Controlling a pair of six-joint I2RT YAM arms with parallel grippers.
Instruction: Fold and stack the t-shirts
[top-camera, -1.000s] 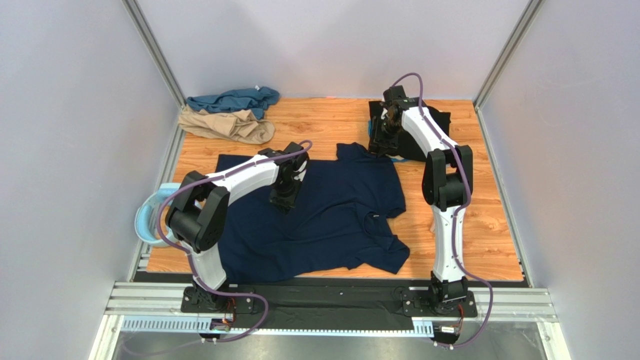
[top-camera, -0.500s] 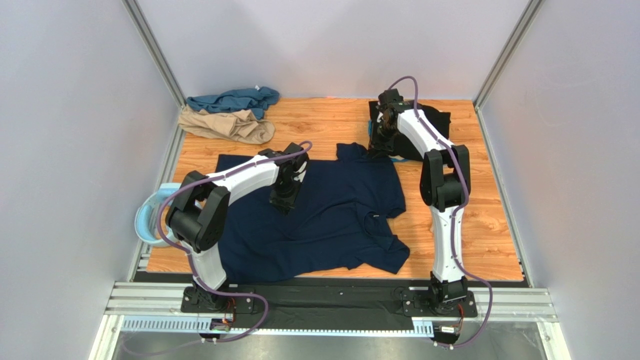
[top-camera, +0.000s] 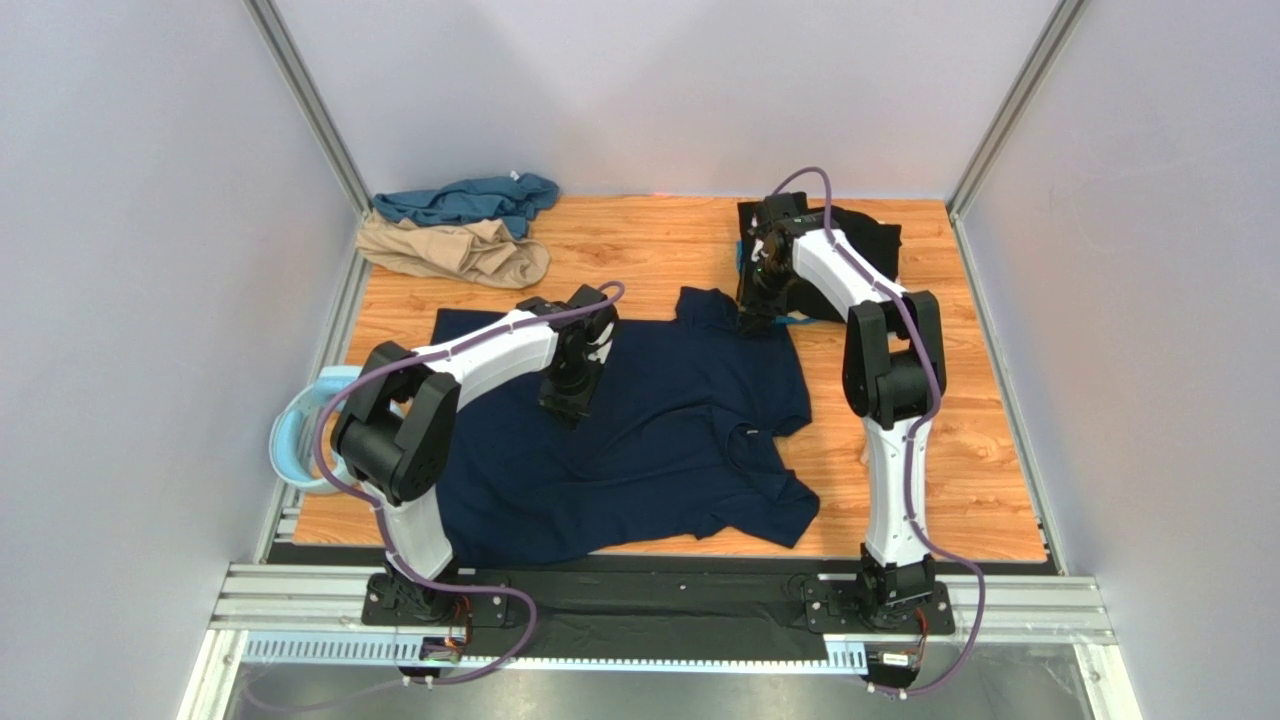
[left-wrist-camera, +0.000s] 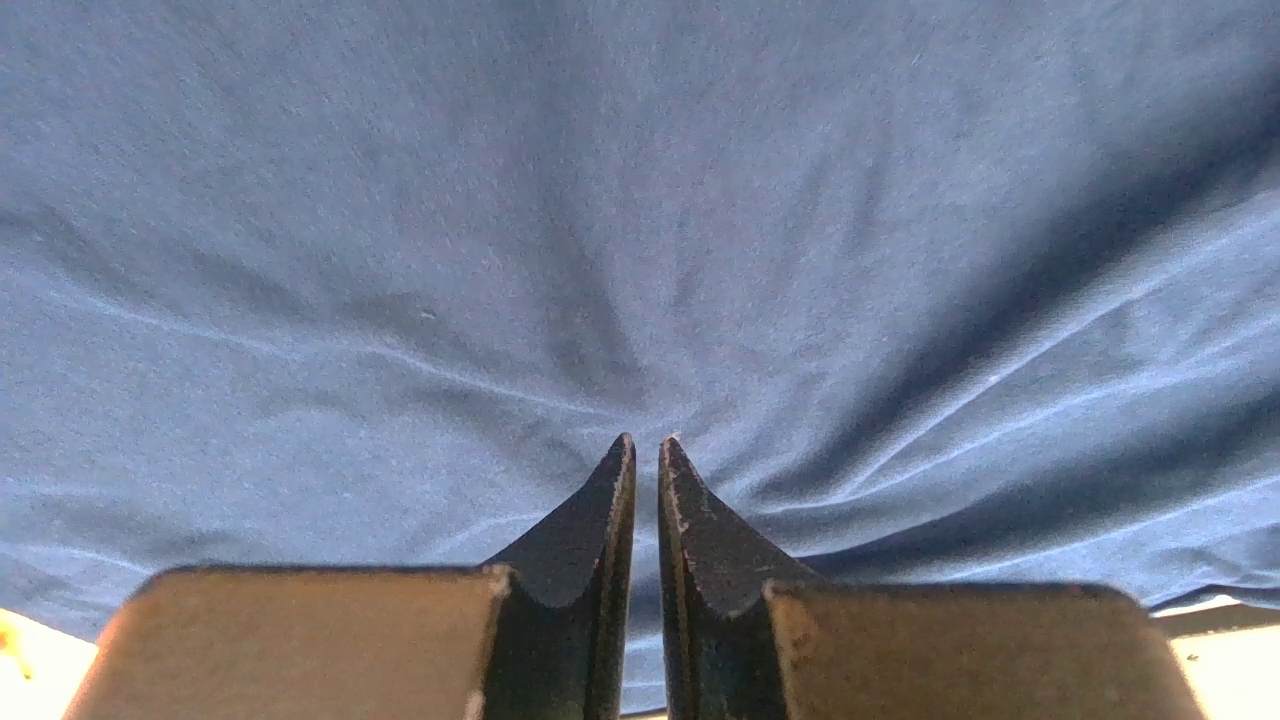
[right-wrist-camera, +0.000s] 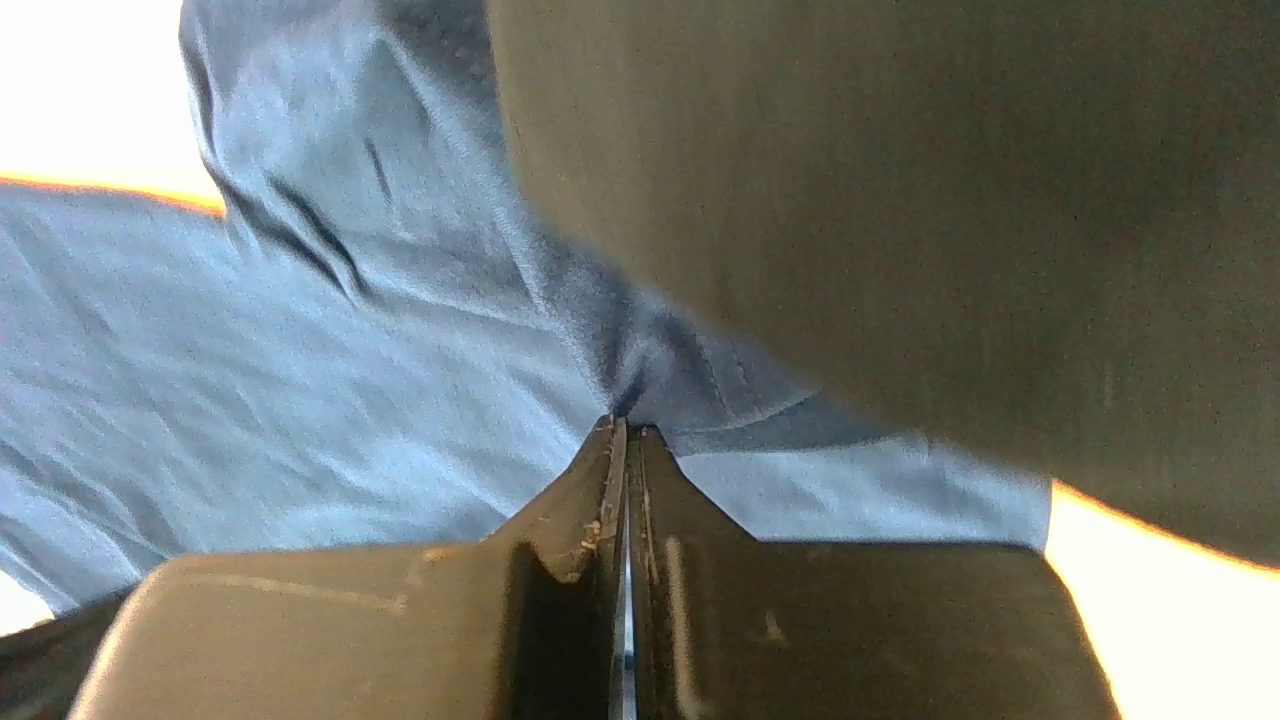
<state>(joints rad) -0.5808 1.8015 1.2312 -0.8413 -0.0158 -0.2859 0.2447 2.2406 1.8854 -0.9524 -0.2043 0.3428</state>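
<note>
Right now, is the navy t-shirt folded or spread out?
Spread out: the navy t-shirt lies flat on the table, body and both sleeves opened, no fold made.

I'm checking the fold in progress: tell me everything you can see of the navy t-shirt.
The navy t-shirt is soft dark-blue cloth, spread mostly flat on the wooden table. Its neck opening faces right, its hem faces left, and both short sleeves lie out. Faint creases cross it. The left gripper pinches its body, and the cloth puckers at the tips. The right gripper is shut on the far sleeve.
</note>
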